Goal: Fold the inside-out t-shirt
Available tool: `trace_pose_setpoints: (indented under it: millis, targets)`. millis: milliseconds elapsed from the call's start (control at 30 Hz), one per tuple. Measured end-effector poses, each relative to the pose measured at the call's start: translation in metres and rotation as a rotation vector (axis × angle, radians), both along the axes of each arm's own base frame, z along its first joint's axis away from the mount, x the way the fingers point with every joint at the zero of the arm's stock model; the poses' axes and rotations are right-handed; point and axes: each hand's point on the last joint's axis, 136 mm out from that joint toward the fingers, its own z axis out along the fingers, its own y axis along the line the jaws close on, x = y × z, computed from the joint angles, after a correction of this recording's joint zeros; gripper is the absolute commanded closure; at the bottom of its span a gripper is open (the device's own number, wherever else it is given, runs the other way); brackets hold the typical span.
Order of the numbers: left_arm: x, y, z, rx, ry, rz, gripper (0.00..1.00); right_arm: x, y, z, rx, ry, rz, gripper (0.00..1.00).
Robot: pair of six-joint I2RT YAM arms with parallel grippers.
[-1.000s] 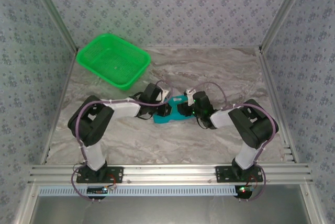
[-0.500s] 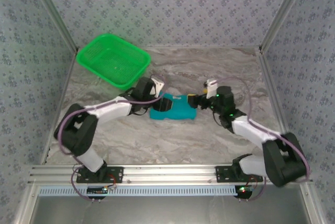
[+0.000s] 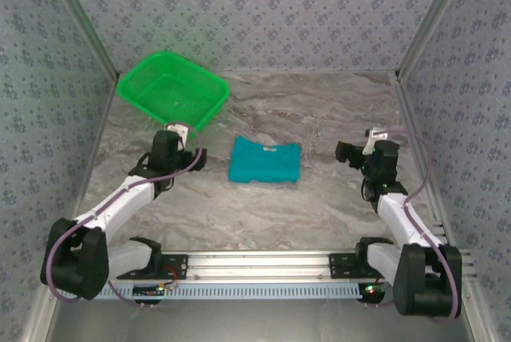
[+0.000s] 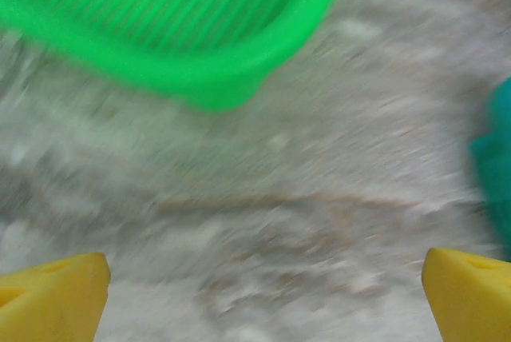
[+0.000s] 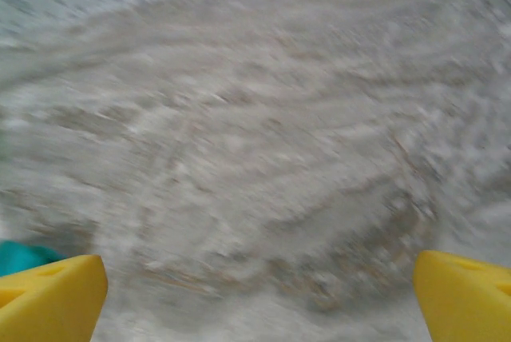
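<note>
You have the left gripper (image 3: 179,137) at the shirt's 9 o'clock and the right gripper (image 3: 348,152) at its 3, both with jaws wide apart and holding nothing. The teal cloth t-shirt (image 3: 265,161) lies mid-table on the grey marbled tabletop (image 3: 319,118), a soft, flat folded rectangle. The green plastic mesh basket (image 3: 209,110) sits at its 11.

The left claw (image 3: 180,134) has been pulled off the t-shirt (image 3: 265,162) and swung back near the green basket (image 3: 172,90), the right claw (image 3: 347,151) dragged out to the right. Both have been opened wide, so the folded shirt's been left uncovered.
</note>
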Motion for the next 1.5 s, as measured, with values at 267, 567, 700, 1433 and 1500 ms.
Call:
trace_pose_setpoints:
  millis: [267, 567, 700, 1433, 1500]
  targets:
    - [0.012, 0.038, -0.007, 0.049, -0.169, 0.041, 0.0, 0.022, -0.013, -0.055, -0.084, 0.067, -0.013, 0.0]
    - [0.057, 0.068, -0.039, -0.175, -0.083, 0.076, 0.01, 0.049, -0.004, -0.053, -0.175, -0.016, 0.022, 0.0]
    - [0.067, 0.024, -0.015, -0.086, -0.163, -0.035, 0.0, 0.053, -0.007, -0.046, -0.195, -0.047, 0.009, 0.0]
    - [0.058, 0.075, -0.039, -0.05, -0.269, 0.071, 0.0, 0.054, -0.009, -0.042, -0.199, -0.065, 0.007, 0.0]
    - [0.06, 0.075, -0.035, -0.054, -0.279, 0.074, 0.0, 0.054, -0.008, -0.042, -0.199, -0.065, 0.008, 0.0]
